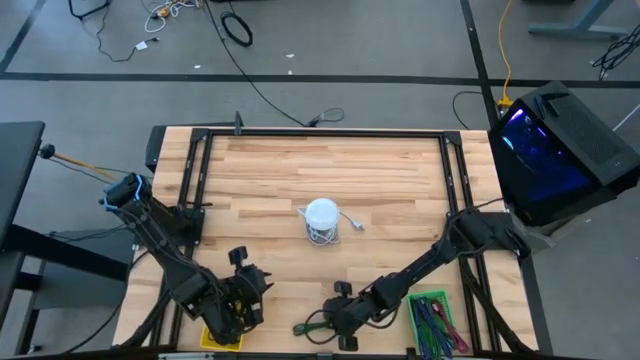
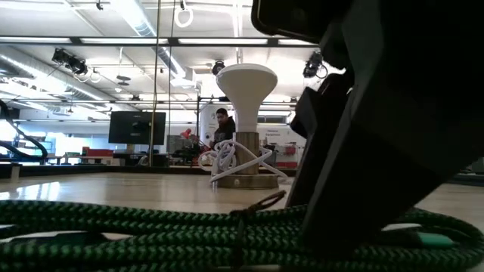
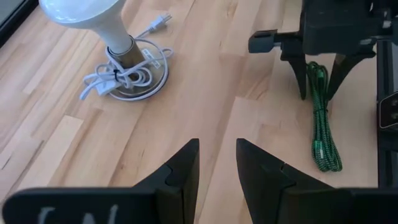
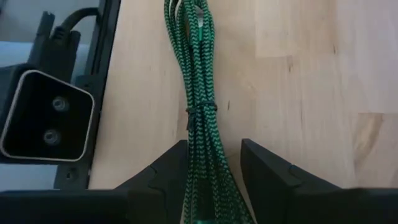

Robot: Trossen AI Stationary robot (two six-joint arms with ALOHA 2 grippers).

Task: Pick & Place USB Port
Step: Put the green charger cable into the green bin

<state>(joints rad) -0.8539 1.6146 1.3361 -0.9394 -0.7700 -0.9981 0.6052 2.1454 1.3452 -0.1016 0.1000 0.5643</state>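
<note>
Nearest, along the front edge of the wooden tabletop [image 1: 390, 190]: bundled green braided cable [image 4: 200, 93], tied at mid-length, lying flat. Right gripper [image 1: 340, 325] lowered over one end of the bundle, jaws spread to either side of the cable, strands running between them; whether the pads press on the braid cannot be told. Same cable stretched across the foreground of the low view, dark bulk of the gripper rising above it. To the right of the cable, green bin [image 1: 432, 322] holding coloured cables. At the front left corner, left gripper [image 1: 243, 300] hovering above the tabletop beside a yellow object [image 1: 220, 340], jaws parted by a narrow gap and holding nothing, well apart from the cable. Farther back, near the middle of the tabletop: white lamp [image 1: 321, 214], round head on a short stem, upright on a round base, white cord [image 3: 127, 71] coiled about its foot, plug [image 1: 357, 224] lying just beside. Beyond the tabletop, grey floor with loose black cables [image 1: 237, 28]; at the right rear, a dark computer case [image 1: 560, 150] lit blue inside. In the far room, a person [image 2: 223, 128].
</note>
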